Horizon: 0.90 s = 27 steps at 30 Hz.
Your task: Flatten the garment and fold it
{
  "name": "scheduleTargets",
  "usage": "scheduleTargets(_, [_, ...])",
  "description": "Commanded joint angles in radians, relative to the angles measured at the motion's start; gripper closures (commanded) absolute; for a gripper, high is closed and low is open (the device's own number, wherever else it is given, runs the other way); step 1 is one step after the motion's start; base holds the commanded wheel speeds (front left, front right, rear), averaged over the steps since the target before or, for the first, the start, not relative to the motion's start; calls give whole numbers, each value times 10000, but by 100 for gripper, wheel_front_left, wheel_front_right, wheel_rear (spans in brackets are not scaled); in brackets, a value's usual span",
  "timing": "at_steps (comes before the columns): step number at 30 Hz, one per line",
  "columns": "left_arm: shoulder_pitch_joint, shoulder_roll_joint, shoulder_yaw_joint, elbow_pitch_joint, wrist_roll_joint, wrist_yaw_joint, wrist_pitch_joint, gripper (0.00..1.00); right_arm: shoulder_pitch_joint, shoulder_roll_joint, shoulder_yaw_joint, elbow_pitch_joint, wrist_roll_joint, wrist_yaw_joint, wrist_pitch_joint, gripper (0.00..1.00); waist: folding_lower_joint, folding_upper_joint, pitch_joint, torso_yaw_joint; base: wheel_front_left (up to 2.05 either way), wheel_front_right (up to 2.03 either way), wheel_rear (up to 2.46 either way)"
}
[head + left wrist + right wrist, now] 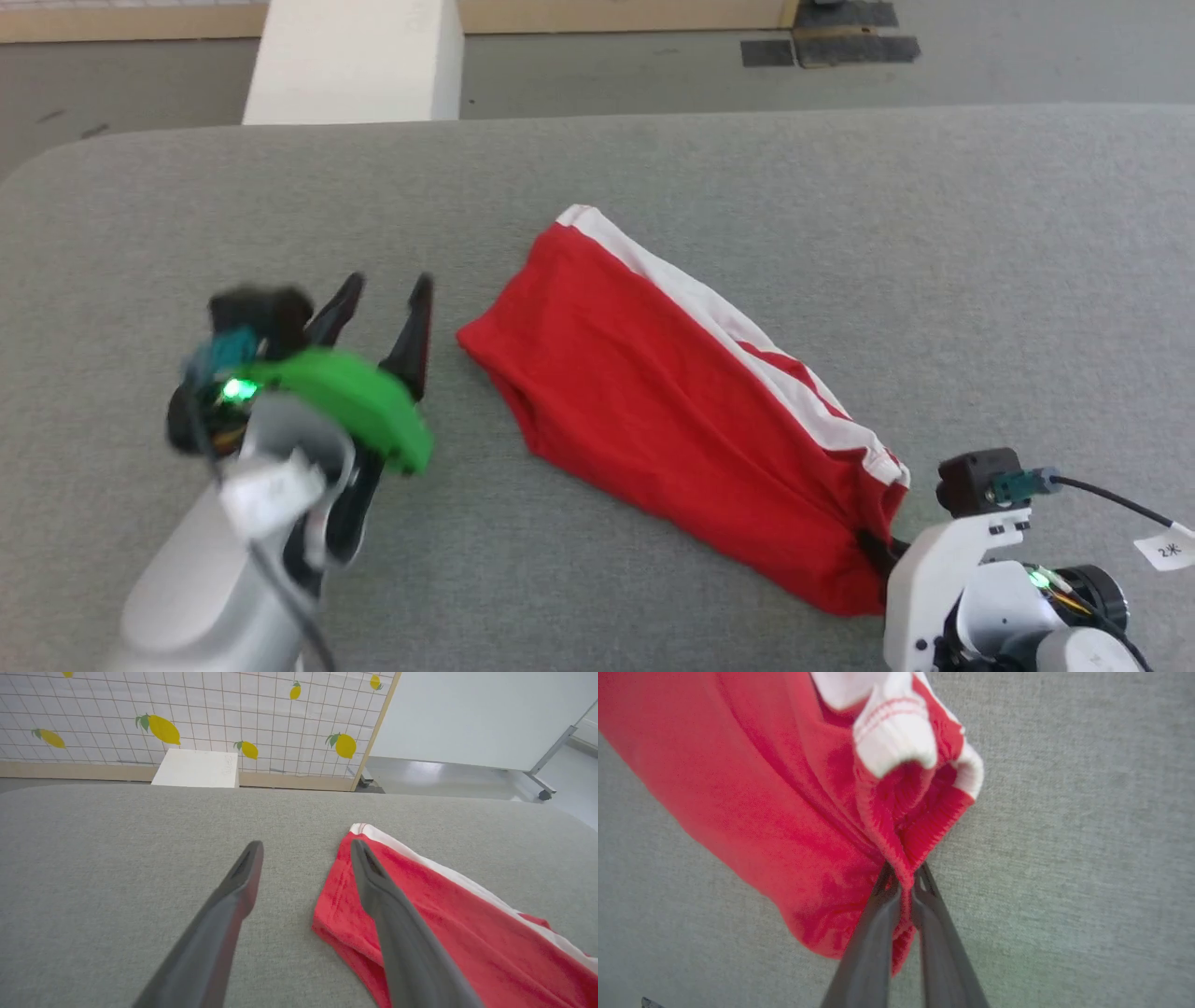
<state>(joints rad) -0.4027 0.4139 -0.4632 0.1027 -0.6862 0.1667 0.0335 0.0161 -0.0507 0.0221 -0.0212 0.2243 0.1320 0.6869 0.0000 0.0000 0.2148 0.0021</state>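
1. The garment [672, 401] is lying bunched and slantwise on the worktop [747, 168].
2. The right gripper [904, 871] is pinching its ribbed edge, jaws clamped on a thin fold. A pull could be slipping it free.
3. The left gripper [390, 285] is hovering just beside the left corner, jaws apart and holding nothing, so one-sided pulling is likely dragging the cloth, not flattening it.

Grey fabric bench [653, 168] up front, lemon-print tiled wall [210, 714] behind, white box [196, 767] against it, grey floor [607, 75], white panel [467, 714] on wheels.
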Motion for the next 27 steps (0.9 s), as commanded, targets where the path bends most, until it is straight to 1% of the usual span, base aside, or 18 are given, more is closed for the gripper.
scheduleTargets(1, [-451, -102, -57, 297, -108, -60, 317, 0, -231, 4, 108, -57, 130, -13, -51, 100, 0, 0, 239, -300, 0, 0, 0])
scheduleTargets(4, [-1335, -310, -429, 1274, -351, -167, 1678, 0, -426, 5, 306, -104, 230, -13, -106, 100, 0, 0, 501, -587, 0, 0, 0])
scheduleTargets(7, [-2104, -423, -960, 2201, -455, -182, 3362, 0, -580, 5, 429, -123, 263, -13, -160, 100, 0, 0, 729, -806, 0, 0, 0])
scheduleTargets(9, [-2510, -453, -1181, 2658, -477, -83, 4251, 0, -636, 5, 480, -122, 280, -13, -160, 100, 0, 0, 871, -917, 0, 0, 0])
scheduleTargets(11, [-2886, -408, -1412, 3009, -406, -32, 5002, 0, -701, 5, 497, -134, 260, -13, -183, 100, 0, 0, 1021, -1007, 0, 0, 0])
scheduleTargets(13, [-3136, -388, -1581, 3250, -392, -68, 5524, 0, -751, 5, 524, -132, 258, -13, -211, 100, 0, 0, 1123, -1080, 0, 0, 0])
scheduleTargets(16, [-3291, -400, -1801, 3543, -403, -135, 6076, 0, -795, 5, 541, -125, 284, -13, -258, 100, 0, 0, 1266, -1161, 0, 0, 0])
scheduleTargets(17, [-3274, -432, -1847, 3611, -467, -173, 6235, 10, -809, 5, 548, -117, 299, -13, -276, 100, 0, 0, 1294, -1178, 0, 0, 0])
scheduleTargets(18, [-3251, -473, -1893, 3642, -533, -247, 6338, 61, -827, 5, 549, -99, 314, -13, -305, 100, 0, 0, 1324, -1196, 0, 0, 0])
scheduleTargets(19, [-3219, -520, -1893, 3645, -608, -301, 6358, 98, -840, 5, 539, -85, 325, -13, -329, 100, 0, 0, 1350, -1204, 0, 0, 0])
scheduleTargets(20, [-3161, -577, -1924, 3647, -699, -388, 6423, 100, -857, 5, 516, -70, 344, -13, -364, 100, 0, 0, 1377, -1203, 0, 0, 0])
scheduleTargets(22, [-3078, -641, -1977, 3629, -819, -546, 6486, 100, -888, 5, 487, -42, 341, -13, -405, 100, 0, 0, 1411, -1185, 0, 0, 0])
scheduleTargets(27, [-2923, -795, -1875, 3570, -1067, -708, 6238, 100, -946, 5, 413, 36, 314, -13, -444, 100, 0, 0, 1364, -1072, 0, 0, 0])
